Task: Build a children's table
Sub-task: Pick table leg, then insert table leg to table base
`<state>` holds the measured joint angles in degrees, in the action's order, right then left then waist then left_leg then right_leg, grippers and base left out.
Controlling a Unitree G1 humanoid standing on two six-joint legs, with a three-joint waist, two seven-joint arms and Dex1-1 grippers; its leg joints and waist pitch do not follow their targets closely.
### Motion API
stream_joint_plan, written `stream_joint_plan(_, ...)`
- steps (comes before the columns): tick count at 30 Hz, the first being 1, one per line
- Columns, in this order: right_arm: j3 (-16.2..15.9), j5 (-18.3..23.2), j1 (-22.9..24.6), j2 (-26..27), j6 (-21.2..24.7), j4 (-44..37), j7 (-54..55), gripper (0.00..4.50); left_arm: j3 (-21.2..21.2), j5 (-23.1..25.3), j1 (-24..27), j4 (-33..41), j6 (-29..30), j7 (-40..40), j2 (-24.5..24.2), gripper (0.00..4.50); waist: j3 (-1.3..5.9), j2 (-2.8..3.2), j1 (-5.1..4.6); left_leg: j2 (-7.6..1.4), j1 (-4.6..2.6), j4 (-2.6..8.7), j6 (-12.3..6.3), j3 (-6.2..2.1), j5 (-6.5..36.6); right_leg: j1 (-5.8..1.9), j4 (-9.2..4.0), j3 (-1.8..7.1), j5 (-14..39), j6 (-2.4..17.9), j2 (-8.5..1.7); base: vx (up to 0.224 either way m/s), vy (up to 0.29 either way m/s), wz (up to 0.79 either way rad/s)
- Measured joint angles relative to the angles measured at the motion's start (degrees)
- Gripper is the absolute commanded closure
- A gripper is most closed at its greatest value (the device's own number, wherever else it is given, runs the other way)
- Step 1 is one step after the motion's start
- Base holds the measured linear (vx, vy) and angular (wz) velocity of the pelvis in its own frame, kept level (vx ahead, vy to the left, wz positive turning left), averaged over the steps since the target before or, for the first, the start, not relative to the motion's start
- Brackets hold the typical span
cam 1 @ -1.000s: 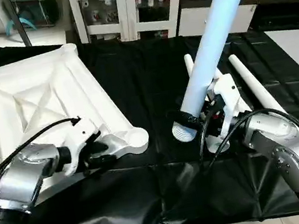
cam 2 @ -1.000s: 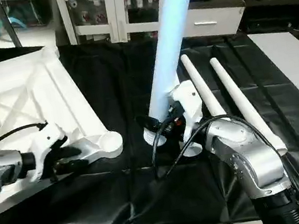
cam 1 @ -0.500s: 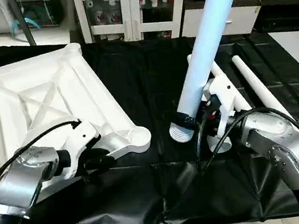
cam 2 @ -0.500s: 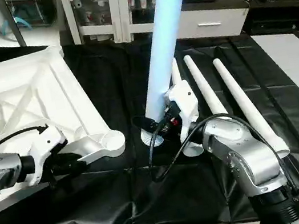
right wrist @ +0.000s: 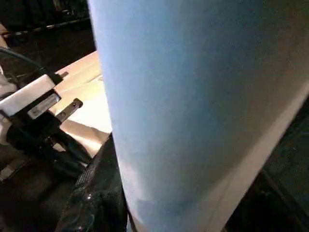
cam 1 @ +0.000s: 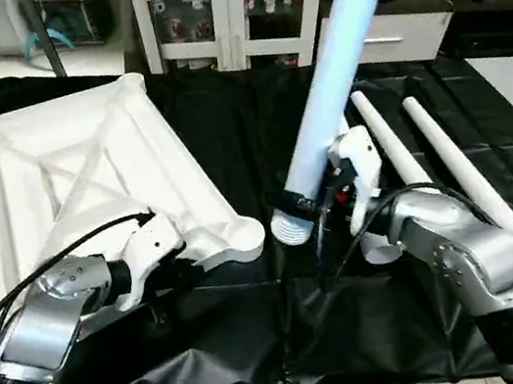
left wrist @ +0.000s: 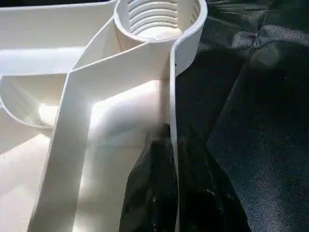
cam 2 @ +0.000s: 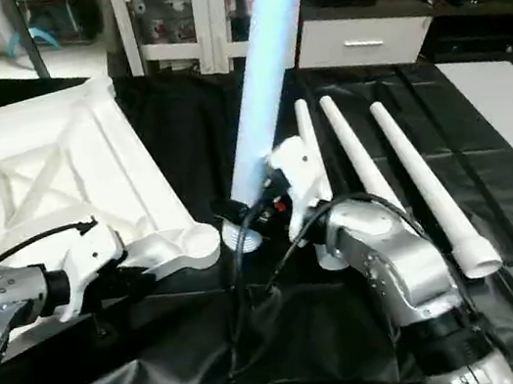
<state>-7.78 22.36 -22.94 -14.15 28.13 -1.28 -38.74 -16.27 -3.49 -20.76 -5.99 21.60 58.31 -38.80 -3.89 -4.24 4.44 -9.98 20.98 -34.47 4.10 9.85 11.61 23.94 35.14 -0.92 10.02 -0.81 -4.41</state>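
Step in hand: my reading is that the first leg is being brought to a corner socket of the upturned table top while the other arm steadies that top.
Table top (cam 1: 55, 178): lies underside up on the black-covered counter (cam 1: 224, 118), toward its left edge, X ribs showing.
Corner socket (left wrist: 157, 19): round, ribbed inside, nothing in it; it sits at the top's corner nearest the counter's middle and front.
Left claw (left wrist: 170, 159): fingers together, pinching the thin raised rim just behind that socket, one finger on each side.
Right claw (cam 1: 323, 202): clamped around the held leg (cam 1: 336, 49) near its ribbed end, which hangs just beside the socket, apart from it; the tube tilts up and away.
Spare legs (cam 1: 457, 171): lying side by side toward the counter's right edge.
Doing it well: I would swing the ribbed end over the socket's mouth, bring the tube upright so the two axes agree, then lower and turn it in; a tilted entry would likely jam on the ribs.
Steadying: the rim pinch should hold so the top cannot slide or lift.
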Motion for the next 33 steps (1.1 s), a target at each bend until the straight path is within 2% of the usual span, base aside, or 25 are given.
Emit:
stream_joint_plan(5, -1.5, -0.1, -1.1, 0.2, 0.5, 2.2, -1.3, 2.64, -1.9, 0.0, 0.3, 1.9, -0.6, 1.8, 1.4, 4.50, 0.00, 0.01, 0.98, -0.01, -0.01, 0.02, -0.04, 0.11, -0.1, -0.01, 0.04, 0.00, 0.0, 0.0, -0.09, 0.000, 0.000, 0.00)
stream_joint_plan(18, -6.0, -2.3, -2.1, -0.6, 2.9, 4.4, -3.8, 2.64, -4.3, 1.7, -0.8, 1.8, -3.0, 3.6, 3.6, 4.50, 0.00, 0.01, 0.96, -0.05, 0.03, 0.02, 0.03, 0.17, -0.3, -0.19, 0.13, 0.06, 0.0, 0.0, -0.12, 0.000, 0.000, 0.00)
stream_joint_plan(26, -6.0, -2.9, -3.7, -1.7, 3.8, 6.6, -4.0, 2.64, -4.3, 2.1, -1.1, 1.2, -3.3, 3.9, 3.9, 4.50, 0.02, -0.02, 0.93, -0.06, 0.03, 0.02, 0.03, 0.16, -0.3, -0.25, 0.14, 0.06, 0.0, -0.1, -0.12, 0.000, 0.000, 0.00)
stream_joint_plan(33, -5.9, -3.3, -5.3, -0.3, 3.5, 10.0, -4.0, 2.64, -4.3, 2.2, -1.1, 1.1, -3.3, 4.1, 3.8, 4.50, 0.05, -0.07, 0.81, -0.07, 0.03, 0.03, 0.04, 0.16, -0.3, -0.26, 0.14, 0.05, 0.0, -0.1, -0.11, 0.000, 0.000, 0.00)
